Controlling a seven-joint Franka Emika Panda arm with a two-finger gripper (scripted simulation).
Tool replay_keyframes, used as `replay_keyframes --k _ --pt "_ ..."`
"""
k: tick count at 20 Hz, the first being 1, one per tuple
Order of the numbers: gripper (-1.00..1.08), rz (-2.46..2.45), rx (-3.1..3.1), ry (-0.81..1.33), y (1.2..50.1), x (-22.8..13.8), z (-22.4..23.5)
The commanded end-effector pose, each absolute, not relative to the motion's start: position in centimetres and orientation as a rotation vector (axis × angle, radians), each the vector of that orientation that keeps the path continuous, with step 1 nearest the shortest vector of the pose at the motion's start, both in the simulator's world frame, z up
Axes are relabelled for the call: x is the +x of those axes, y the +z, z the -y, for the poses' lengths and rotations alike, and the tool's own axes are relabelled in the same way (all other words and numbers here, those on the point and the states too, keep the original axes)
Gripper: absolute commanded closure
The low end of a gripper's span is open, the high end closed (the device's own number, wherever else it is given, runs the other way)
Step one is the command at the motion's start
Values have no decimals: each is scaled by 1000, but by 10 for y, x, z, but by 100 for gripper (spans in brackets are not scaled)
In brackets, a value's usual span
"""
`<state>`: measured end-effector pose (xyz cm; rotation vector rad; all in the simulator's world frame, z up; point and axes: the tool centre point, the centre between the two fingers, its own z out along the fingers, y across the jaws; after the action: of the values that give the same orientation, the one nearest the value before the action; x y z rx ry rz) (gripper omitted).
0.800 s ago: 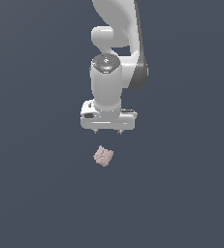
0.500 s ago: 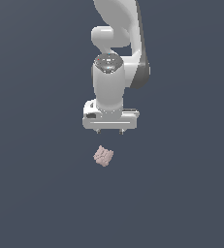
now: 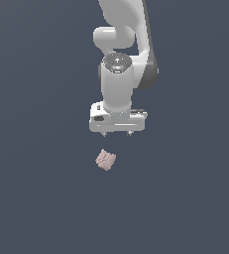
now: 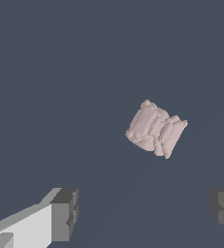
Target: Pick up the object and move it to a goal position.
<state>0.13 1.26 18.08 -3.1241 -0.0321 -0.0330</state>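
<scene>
The object [image 3: 105,159] is a small pale pink, lumpy chunk lying on the dark grey surface. It also shows in the wrist view [image 4: 155,129], clear of both fingers. My white gripper [image 3: 117,133] hangs above it, a little toward the exterior view's right, and does not touch it. In the wrist view the two dark-padded fingers [image 4: 65,213] stand wide apart with nothing between them. The gripper [image 4: 145,210] is open and empty.
The white arm [image 3: 123,54] rises from the gripper to the top of the exterior view. A plain dark grey surface [image 3: 36,198] lies all around the object.
The gripper has shifted slightly toward the exterior view's right and a little upward. The object has not moved.
</scene>
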Motion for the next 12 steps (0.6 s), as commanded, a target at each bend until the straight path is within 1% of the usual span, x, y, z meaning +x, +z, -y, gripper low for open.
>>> replay_keyframes --k 1,12 --pt "-92 10 -3124 -31 178 3 -11" --pt "-92 -293 -3111 -16 146 21 7"
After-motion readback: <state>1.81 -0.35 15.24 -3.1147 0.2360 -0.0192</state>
